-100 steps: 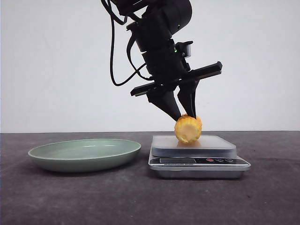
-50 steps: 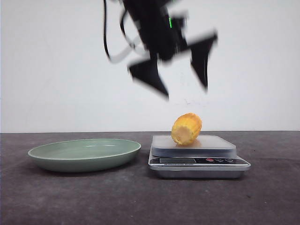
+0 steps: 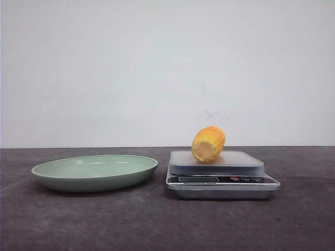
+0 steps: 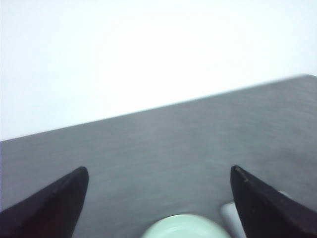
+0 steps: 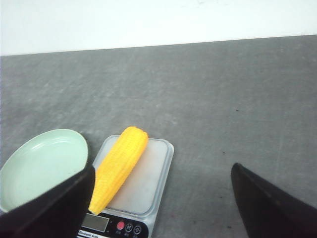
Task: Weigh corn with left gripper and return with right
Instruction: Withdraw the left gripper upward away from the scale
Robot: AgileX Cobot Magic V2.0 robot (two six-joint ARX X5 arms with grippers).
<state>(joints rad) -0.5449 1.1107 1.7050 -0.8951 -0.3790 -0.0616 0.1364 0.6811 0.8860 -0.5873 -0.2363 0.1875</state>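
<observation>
The corn (image 3: 208, 144), a yellow-orange cob with a paler cut end, lies on the platform of the silver kitchen scale (image 3: 222, 181), with nothing holding it. Neither gripper shows in the front view. In the right wrist view the corn (image 5: 119, 167) lies lengthwise on the scale (image 5: 148, 184). My right gripper (image 5: 162, 167) hovers off to the side of it, open and empty. My left gripper (image 4: 158, 168) is open and empty, high above the table.
The green plate (image 3: 94, 172) sits on the dark table left of the scale, close to it, and it also shows in the right wrist view (image 5: 39, 163). A white wall stands behind the table.
My left gripper let go of the corn on the scale, opened, rose and left the front view. The corn tipped slightly and stays on the platform.
</observation>
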